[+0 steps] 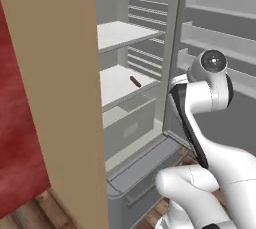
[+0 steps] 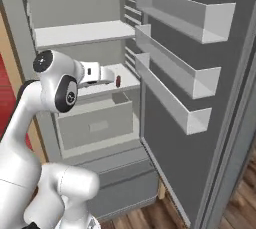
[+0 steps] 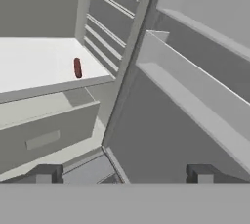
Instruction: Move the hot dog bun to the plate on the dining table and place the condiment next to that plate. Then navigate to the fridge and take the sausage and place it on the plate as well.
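The fridge stands open, giving access. The sausage lies on the lower shelf, left of centre frame. The pincer, at lower frame, is spread fully wide and empty, ready for approach.

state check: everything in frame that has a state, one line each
fridge: door swung wide open, door racks bare
sausage: lying on the lower white shelf, near its front edge, untouched
drawer: under that shelf, pulled partly out
gripper: open, holding nothing, short of the sausage
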You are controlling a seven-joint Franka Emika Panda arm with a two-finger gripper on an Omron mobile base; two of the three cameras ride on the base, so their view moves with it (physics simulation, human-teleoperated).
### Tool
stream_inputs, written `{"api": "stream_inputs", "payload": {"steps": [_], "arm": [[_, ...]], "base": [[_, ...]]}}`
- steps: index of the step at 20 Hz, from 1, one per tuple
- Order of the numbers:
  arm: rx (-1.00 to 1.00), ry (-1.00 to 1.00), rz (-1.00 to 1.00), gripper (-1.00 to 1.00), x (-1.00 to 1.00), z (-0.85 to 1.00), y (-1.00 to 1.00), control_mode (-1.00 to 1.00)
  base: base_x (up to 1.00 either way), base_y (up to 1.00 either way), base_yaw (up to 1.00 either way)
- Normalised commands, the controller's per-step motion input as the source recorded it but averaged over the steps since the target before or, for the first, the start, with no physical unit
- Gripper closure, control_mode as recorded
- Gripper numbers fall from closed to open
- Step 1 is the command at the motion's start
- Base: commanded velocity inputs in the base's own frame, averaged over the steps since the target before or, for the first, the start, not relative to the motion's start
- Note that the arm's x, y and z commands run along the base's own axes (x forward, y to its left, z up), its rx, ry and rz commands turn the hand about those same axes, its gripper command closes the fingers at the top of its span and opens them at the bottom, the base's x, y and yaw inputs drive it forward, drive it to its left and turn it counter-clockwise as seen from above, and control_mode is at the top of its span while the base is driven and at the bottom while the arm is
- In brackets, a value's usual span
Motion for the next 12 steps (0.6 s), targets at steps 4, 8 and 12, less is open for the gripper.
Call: {"api": "stream_inputs", "payload": {"steps": [4,8,12], "arm": [[0.00,0.00,0.00,-1.00,0.00,0.00,0.00,1.00],[0.00,0.00,0.00,-1.00,0.00,0.00,0.00,1.00],[0.00,0.00,0.00,-1.00,0.00,0.00,0.00,1.00]], "base": [[0.11,-0.33,0.51],[0.27,-0.53,0.47],[0.19,-0.70,0.42]]}}
